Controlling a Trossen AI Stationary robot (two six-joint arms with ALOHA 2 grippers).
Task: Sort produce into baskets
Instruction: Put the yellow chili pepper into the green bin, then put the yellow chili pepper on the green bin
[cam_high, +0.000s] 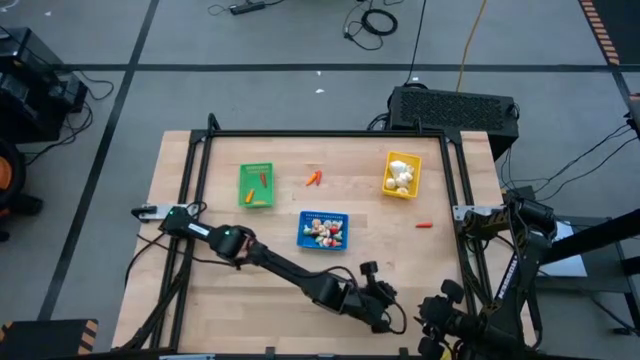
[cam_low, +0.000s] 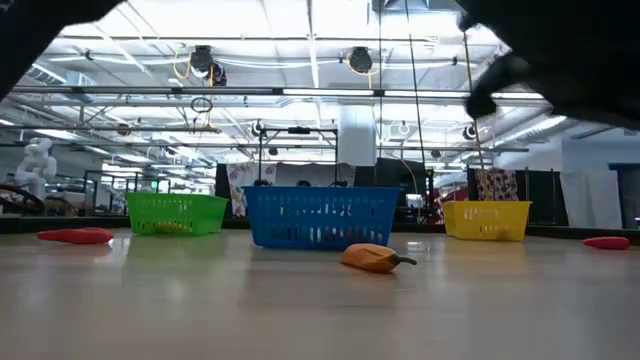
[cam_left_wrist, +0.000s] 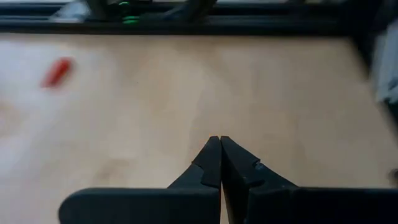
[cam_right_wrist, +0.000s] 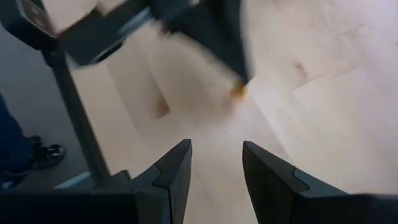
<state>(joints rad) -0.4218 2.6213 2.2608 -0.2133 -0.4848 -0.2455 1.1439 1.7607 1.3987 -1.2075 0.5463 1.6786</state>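
Note:
The green basket (cam_high: 256, 185), blue basket (cam_high: 323, 229) and yellow basket (cam_high: 401, 174) stand on the table, the blue and yellow ones holding produce. Orange carrot pieces (cam_high: 314, 178) lie between the green and yellow baskets. A red bit (cam_high: 424, 225) lies right of the blue one. A small orange piece with a green stem (cam_low: 375, 258) lies on the table near the front. My left gripper (cam_high: 388, 320) is shut and empty (cam_left_wrist: 219, 149) above the front of the table. My right gripper (cam_high: 432, 320) is open and empty (cam_right_wrist: 214, 168) beside it. In the right wrist view the orange piece (cam_right_wrist: 238, 92) shows just below my left gripper's fingertip.
A black frame rail (cam_high: 330, 134) runs round the work area, with posts at the corners. A second red bit (cam_low: 75, 236) lies at the left in the low view. Bare wood lies between the baskets and the front edge. A person's leg and shoe (cam_right_wrist: 25, 152) show off the table.

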